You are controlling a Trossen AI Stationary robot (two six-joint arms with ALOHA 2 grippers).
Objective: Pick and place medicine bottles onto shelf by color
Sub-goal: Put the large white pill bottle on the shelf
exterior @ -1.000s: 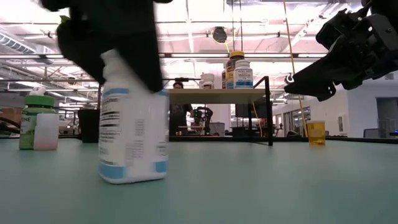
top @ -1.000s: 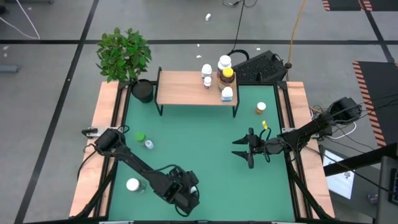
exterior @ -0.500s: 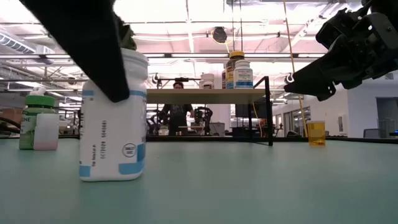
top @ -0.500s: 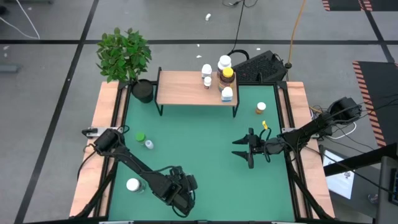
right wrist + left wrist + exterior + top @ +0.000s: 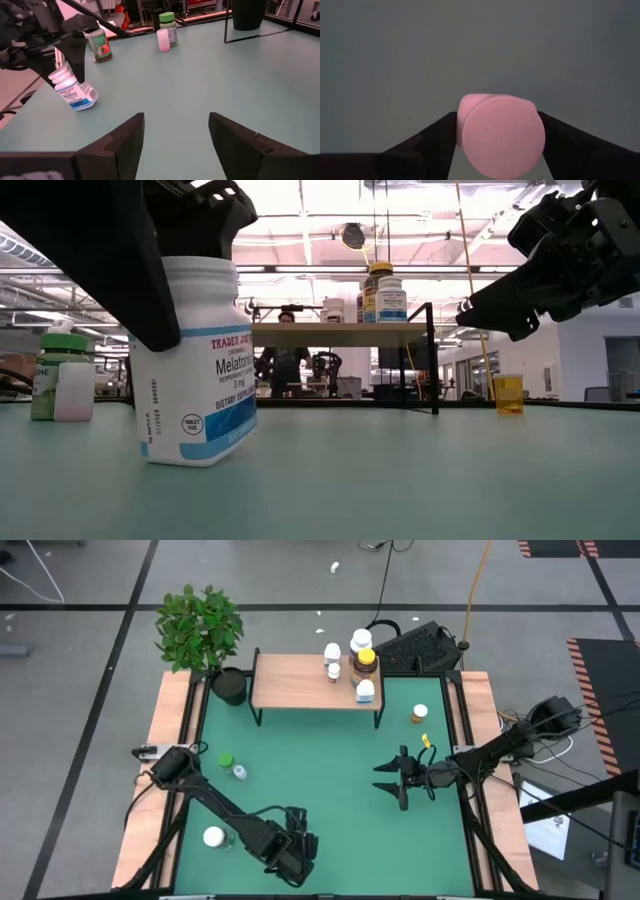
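My left gripper point(image 5: 290, 856) is near the table's near edge, shut on a white blue-labelled medicine bottle point(image 5: 192, 370). My right gripper point(image 5: 400, 780) hovers open over the table's right half, holding nothing. The light-wood shelf point(image 5: 300, 682) stands on black legs at the far side. Several bottles stand on its right end, one of them amber with a yellow cap point(image 5: 366, 662). On the table stand a white-capped orange bottle point(image 5: 419, 714), a green-capped bottle point(image 5: 225, 760), a small vial point(image 5: 239, 772) and a white bottle point(image 5: 213, 837). My left gripper point(image 5: 497, 142) holds the bottle's body just below the cap between its two fingers point(image 5: 437, 137), one on either side. The fingers come from above, pointing down. The bottle hangs tilted below them; whether its lower edge point(image 5: 175, 462) touches the table cannot be told.
A black plant pot point(image 5: 230, 687) with a leafy plant point(image 5: 200, 622) stands at the shelf's left end. A keyboard point(image 5: 420, 646) lies beyond the far edge. Wooden rails point(image 5: 168, 740) line the table's sides. Bare green surface point(image 5: 310, 765) lies between the arms.
My left gripper has shifted slightly toward the table's left and near edge, still shut on the bottle. The bottle has turned about, so its printed label now faces the low camera, and it stands closer to that camera.
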